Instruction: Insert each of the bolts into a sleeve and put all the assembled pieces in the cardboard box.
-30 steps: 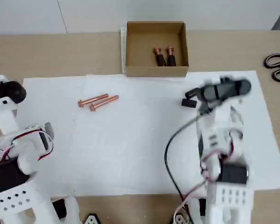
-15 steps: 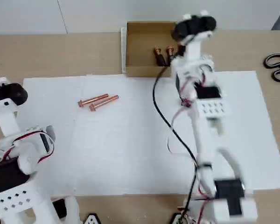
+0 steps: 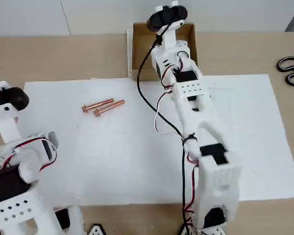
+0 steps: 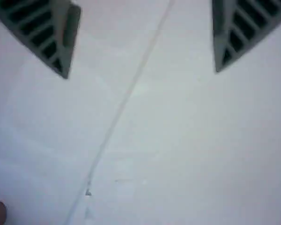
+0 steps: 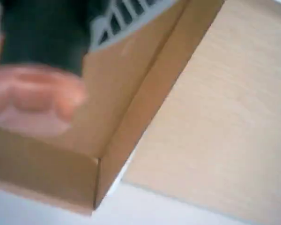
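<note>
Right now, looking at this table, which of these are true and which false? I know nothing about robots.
1. Two bolts lie loose on the white paper. True.
2. The scissors are inside the cardboard box. False: they lie on the bare table, well apart from the box.
3. The right gripper holds a sleeved bolt over the cardboard box. True.
4. The left gripper is clamped on a bolt. False: it is open and empty above the white paper.
</note>
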